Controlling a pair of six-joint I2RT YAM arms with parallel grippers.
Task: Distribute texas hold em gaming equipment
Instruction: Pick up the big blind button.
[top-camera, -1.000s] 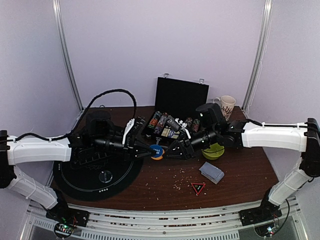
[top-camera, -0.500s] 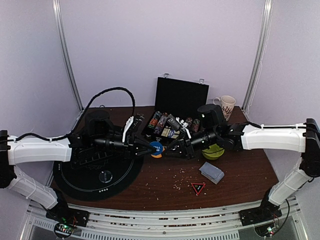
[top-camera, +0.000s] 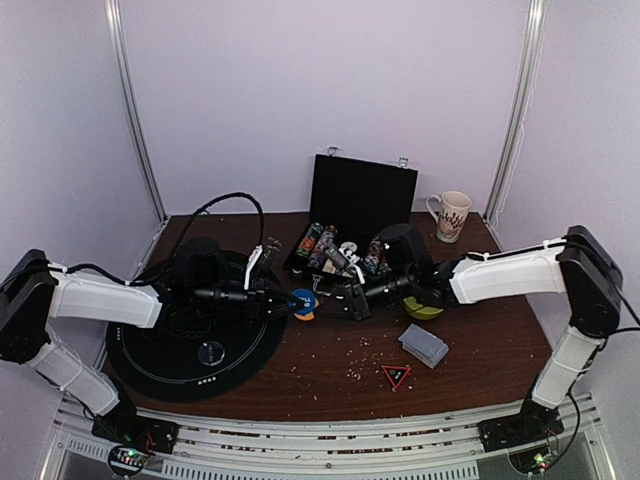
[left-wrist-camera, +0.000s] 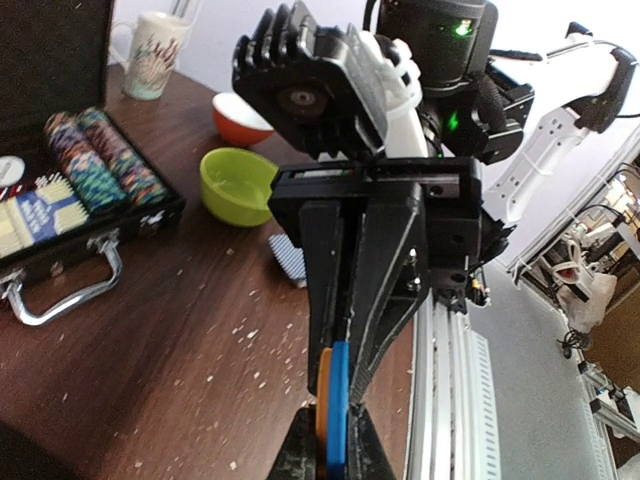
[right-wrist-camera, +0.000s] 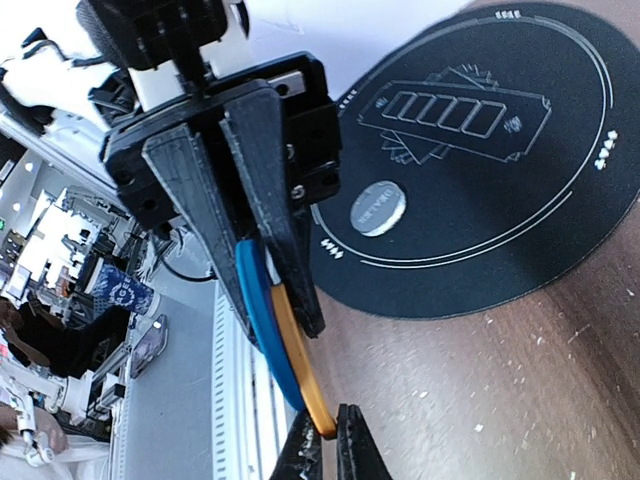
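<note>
Crumbed brown table (top-camera: 330, 375), open before the claws, chip case (top-camera: 362, 195) behind; left claw (left-wrist-camera: 332, 455) pinches blue disc (right-wrist-camera: 262, 315) and orange disc (right-wrist-camera: 300, 375) together; right claw (right-wrist-camera: 322, 445) nips that orange rim.

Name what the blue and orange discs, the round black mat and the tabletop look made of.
The blue disc and orange disc: likely moulded plastic, with smooth, slightly glossy edges. The round mat: probably rubber or felt, matte black with white print. The tabletop: dark wood or wood-look laminate, with faint grain.
</note>
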